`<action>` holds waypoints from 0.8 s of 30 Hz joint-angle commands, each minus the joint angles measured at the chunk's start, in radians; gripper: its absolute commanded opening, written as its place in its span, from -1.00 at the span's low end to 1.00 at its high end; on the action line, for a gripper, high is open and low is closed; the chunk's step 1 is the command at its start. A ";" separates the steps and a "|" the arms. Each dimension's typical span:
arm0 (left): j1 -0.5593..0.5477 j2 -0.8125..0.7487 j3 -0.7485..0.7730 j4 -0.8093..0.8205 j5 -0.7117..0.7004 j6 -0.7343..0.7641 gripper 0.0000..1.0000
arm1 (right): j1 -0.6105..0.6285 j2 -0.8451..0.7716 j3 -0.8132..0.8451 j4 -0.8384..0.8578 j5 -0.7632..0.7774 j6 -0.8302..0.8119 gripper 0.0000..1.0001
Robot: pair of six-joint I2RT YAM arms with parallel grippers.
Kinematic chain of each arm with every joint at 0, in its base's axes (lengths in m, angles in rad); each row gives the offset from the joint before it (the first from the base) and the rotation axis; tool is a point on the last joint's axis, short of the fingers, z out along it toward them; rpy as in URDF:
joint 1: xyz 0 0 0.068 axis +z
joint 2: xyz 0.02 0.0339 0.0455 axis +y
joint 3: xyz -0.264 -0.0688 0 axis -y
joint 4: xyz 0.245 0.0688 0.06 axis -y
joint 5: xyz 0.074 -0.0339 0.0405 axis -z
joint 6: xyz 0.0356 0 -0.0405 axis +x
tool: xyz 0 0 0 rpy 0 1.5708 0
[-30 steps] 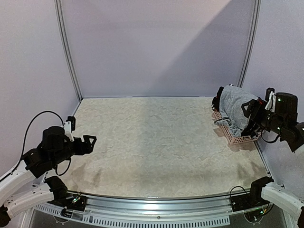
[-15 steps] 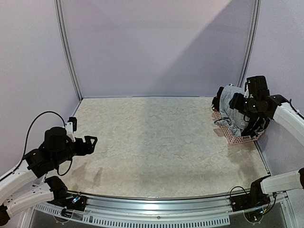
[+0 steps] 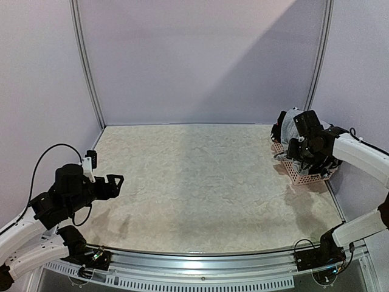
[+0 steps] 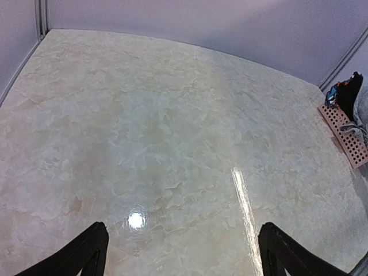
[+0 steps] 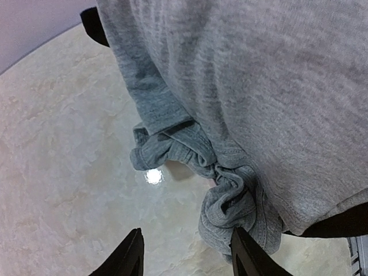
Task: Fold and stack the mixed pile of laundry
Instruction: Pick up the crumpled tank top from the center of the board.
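The laundry pile sits heaped in a pink perforated basket at the table's far right. Light grey trousers lie on top and hang over the rim, with a bunched cuff and black cloth beneath. My right gripper is half open and closing over the pile, its fingertips at the hanging grey cuff, holding nothing. My left gripper is open and empty above the table's left side; the wrist view shows its gripper over bare tabletop.
The basket shows at the right edge of the left wrist view with black and blue cloth in it. Metal frame posts stand at the back corners. The beige marbled tabletop fills the middle.
My right arm has swung left and down from beside the basket to over the laundry pile. The left arm has barely moved.
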 commanded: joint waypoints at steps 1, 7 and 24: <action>-0.016 -0.020 -0.014 -0.021 -0.005 0.001 0.85 | 0.000 0.053 -0.040 0.018 0.053 0.010 0.01; -0.016 -0.023 -0.014 -0.024 -0.010 0.002 0.85 | -0.004 0.106 -0.057 0.023 0.084 0.026 -0.14; -0.017 -0.016 -0.015 -0.019 -0.027 0.006 0.85 | -0.003 0.054 0.005 -0.027 0.128 -0.004 -1.00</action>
